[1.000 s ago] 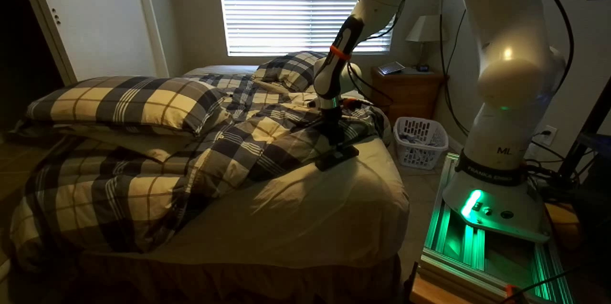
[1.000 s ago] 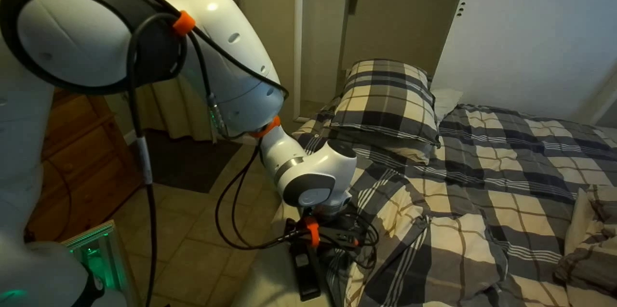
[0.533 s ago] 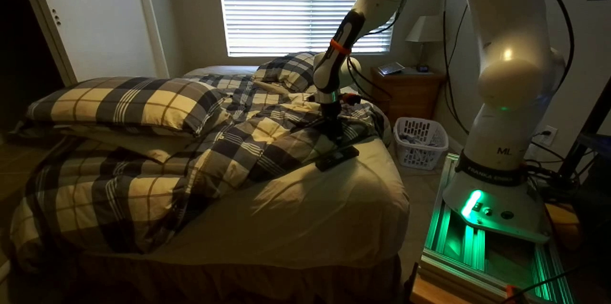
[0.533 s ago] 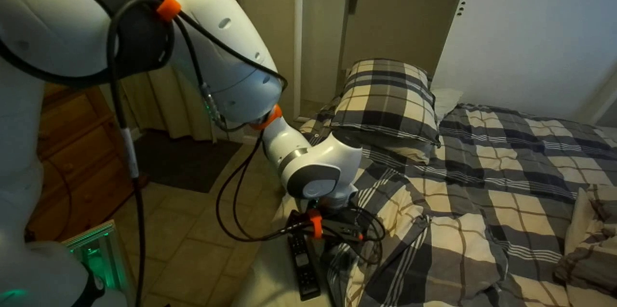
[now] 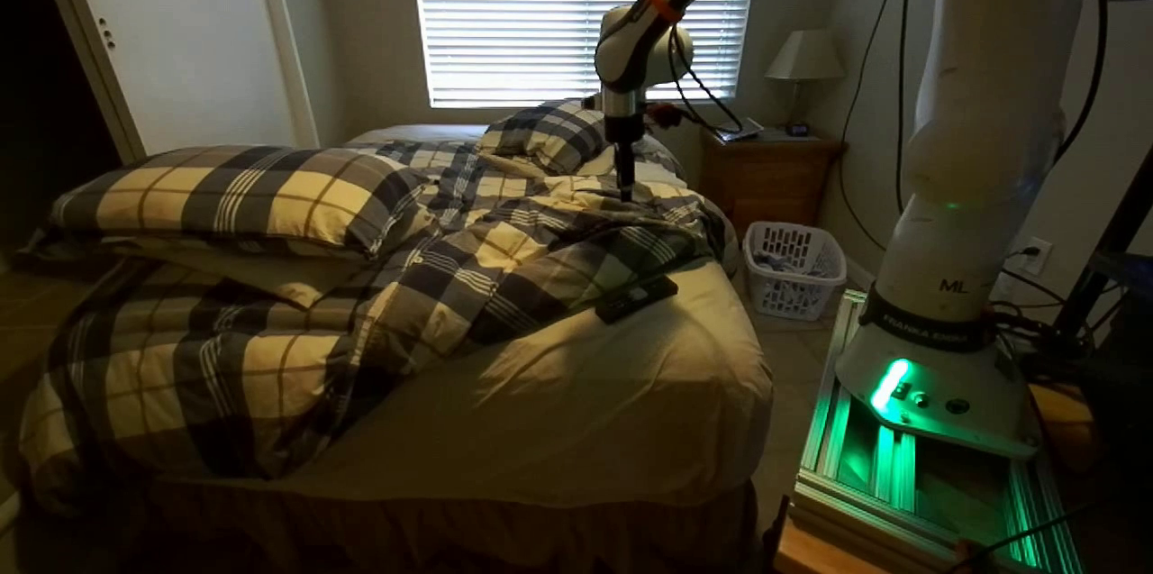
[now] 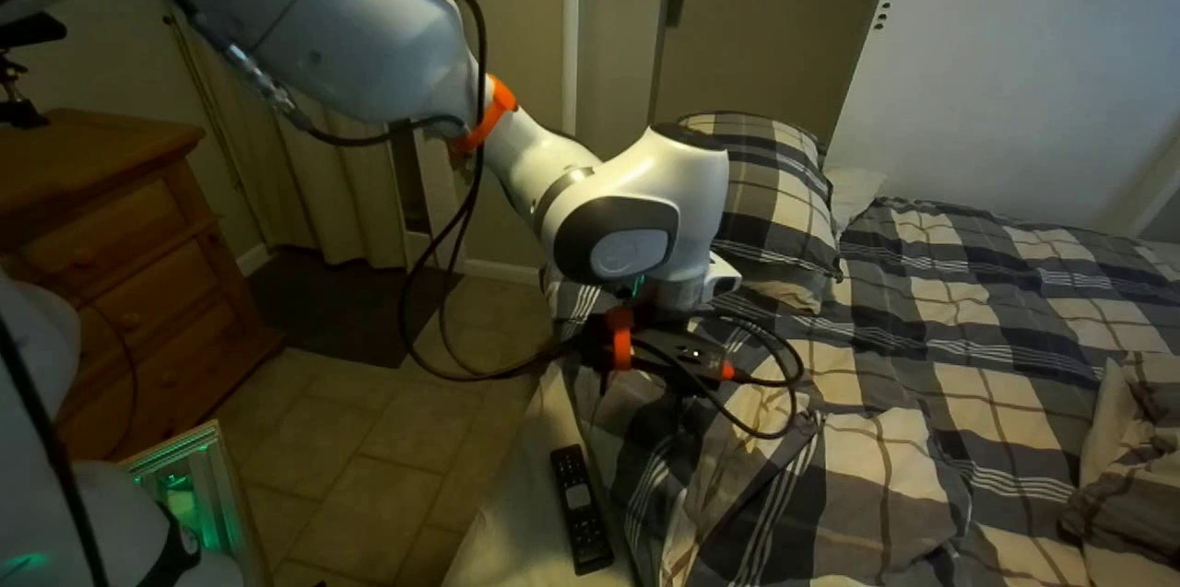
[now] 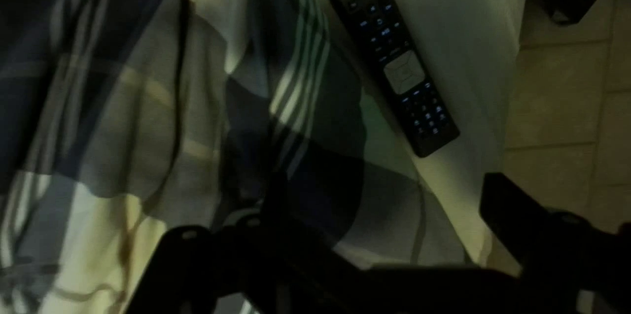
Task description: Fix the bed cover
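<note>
The bed cover (image 5: 450,286) is a plaid navy, grey and cream comforter, bunched and folded across the bed. It also shows in an exterior view (image 6: 876,467) and fills the left of the wrist view (image 7: 143,141). Its edge runs diagonally, leaving a strip of beige sheet (image 5: 576,430) bare. My gripper (image 5: 626,194) points down above the cover near the bed's edge on my side. In the wrist view my gripper (image 7: 384,181) is open, with its fingers wide apart and nothing between them. In an exterior view the wrist and cables hide the fingertips.
A black remote control (image 7: 397,65) lies on the sheet beside the cover's edge, also seen in both exterior views (image 5: 636,299) (image 6: 581,509). Plaid pillows (image 5: 234,195) lie stacked on the bed. A white laundry basket (image 5: 793,272) and a nightstand (image 5: 770,177) stand beyond the bed.
My gripper has risen from low beside the remote control and moved away from it, over the cover. The remote control and the cover look unmoved.
</note>
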Available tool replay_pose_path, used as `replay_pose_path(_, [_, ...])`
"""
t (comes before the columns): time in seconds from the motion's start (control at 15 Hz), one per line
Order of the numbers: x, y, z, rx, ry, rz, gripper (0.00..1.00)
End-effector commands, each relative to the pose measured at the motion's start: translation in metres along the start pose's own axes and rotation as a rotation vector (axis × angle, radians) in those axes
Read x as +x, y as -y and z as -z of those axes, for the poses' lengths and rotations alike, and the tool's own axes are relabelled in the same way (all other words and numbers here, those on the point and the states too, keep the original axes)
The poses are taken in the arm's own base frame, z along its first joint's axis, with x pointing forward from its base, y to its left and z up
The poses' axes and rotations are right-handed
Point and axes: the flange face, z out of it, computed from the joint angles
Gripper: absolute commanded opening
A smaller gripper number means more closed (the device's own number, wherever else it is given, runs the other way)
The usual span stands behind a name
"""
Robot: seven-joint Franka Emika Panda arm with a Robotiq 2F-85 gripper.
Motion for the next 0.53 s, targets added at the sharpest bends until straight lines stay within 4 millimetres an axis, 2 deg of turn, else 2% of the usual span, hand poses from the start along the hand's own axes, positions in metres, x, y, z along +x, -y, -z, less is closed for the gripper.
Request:
replay_pose_path(0.0, [-0.002, -0.039, 0.036, -0.059, -0.082, -0.174, 1.0])
replay_pose_path(0.4, [0.008, -0.105, 0.076, -0.212, -0.205, -0.441, 1.0])
replay_pose_path(0.47, [-0.002, -0.085, 0.074, -0.176, -0.171, -0.365, 1.0])
